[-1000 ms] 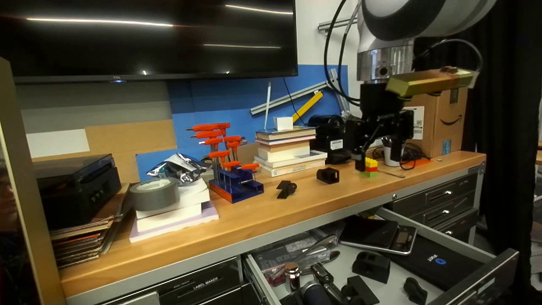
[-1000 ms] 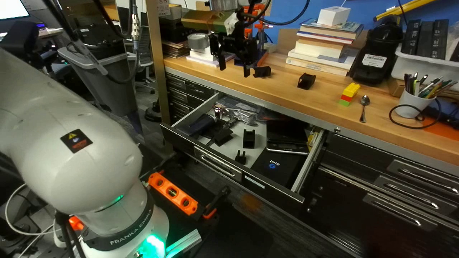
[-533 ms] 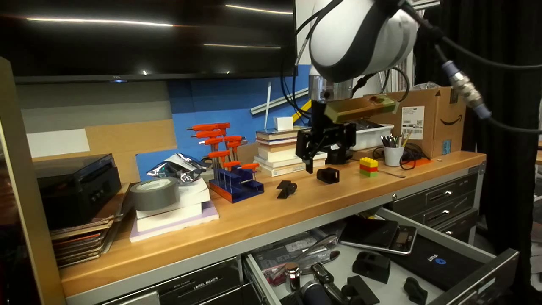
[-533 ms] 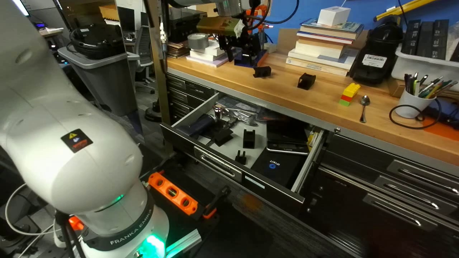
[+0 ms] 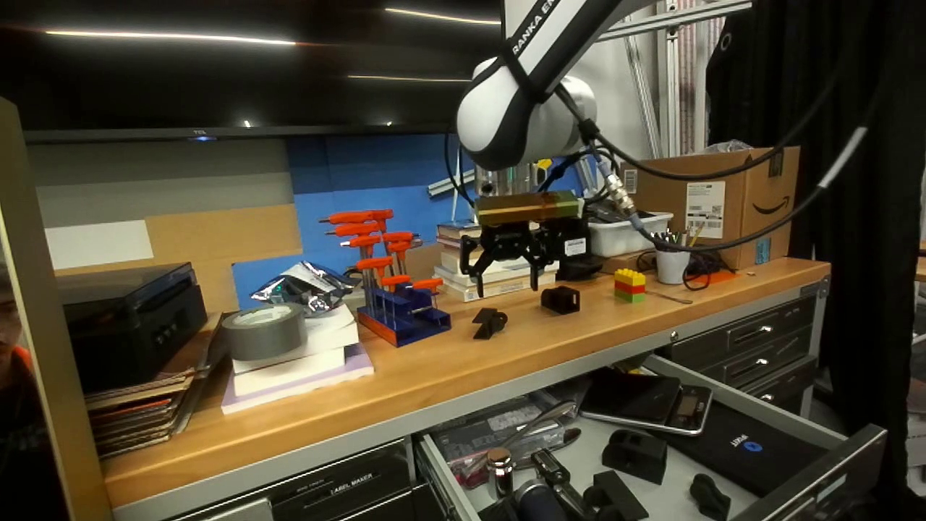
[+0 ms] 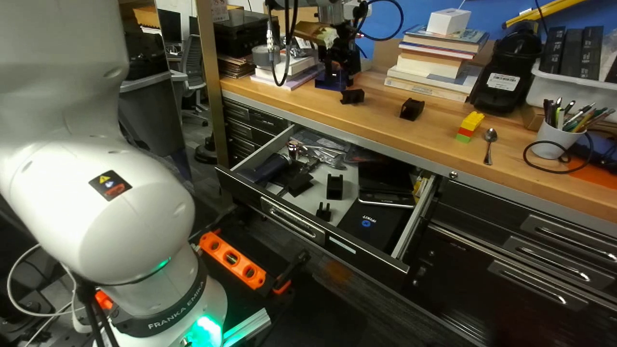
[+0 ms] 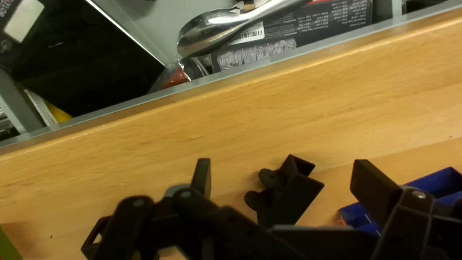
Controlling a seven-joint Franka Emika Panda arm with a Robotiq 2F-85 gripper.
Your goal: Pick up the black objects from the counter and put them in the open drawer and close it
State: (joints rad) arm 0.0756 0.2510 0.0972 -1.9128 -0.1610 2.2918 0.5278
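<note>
- A long light-brown wooden counter (image 5: 448, 362) runs below a dark screen (image 5: 253, 72) and a blue panel (image 5: 376, 163), with a pulled-out drawer (image 6: 381, 267) jutting from under it.
- The gripper (image 5: 507, 289) hangs above the counter, pointing down, its fingers (image 7: 373, 189) spread wide and holding nothing.
- The knobbed black object (image 7: 297, 195) rests on the counter; in the wrist view it appears between the fingertips, and in an exterior view it lies below the gripper at seven o'clock.
- The hollow black object (image 5: 555, 298) rests on the counter as well, apart from the knobbed one; in an exterior view it sits at four o'clock from the gripper, and in the wrist view a finger partly hides it, toward eight o'clock.
- In an exterior view a stack of books (image 5: 506, 276) stands behind the gripper, a small white box (image 6: 449, 21) on top.
- A blue rack (image 5: 423, 329) of orange-handled tools (image 5: 372, 217) stands between eight and nine o'clock from the gripper, near the knobbed black object.
- Toward three o'clock are stacked toy bricks (image 6: 469, 126) in yellow, red and green, a spoon (image 6: 489, 144) just beside them, and a white cup (image 6: 554, 140) of pens.
- The drawer lies between four and five o'clock from the gripper; inside are a flat black case (image 6: 373, 233) with a blue logo, a U-shaped black part (image 6: 334, 190) and a small pronged black piece (image 6: 324, 212).
- Farther out, a roll of grey tape (image 5: 253, 339) sits on a low pile of books (image 5: 289, 369) near nine o'clock, and a cardboard box (image 5: 736, 210) stands between two and three.
</note>
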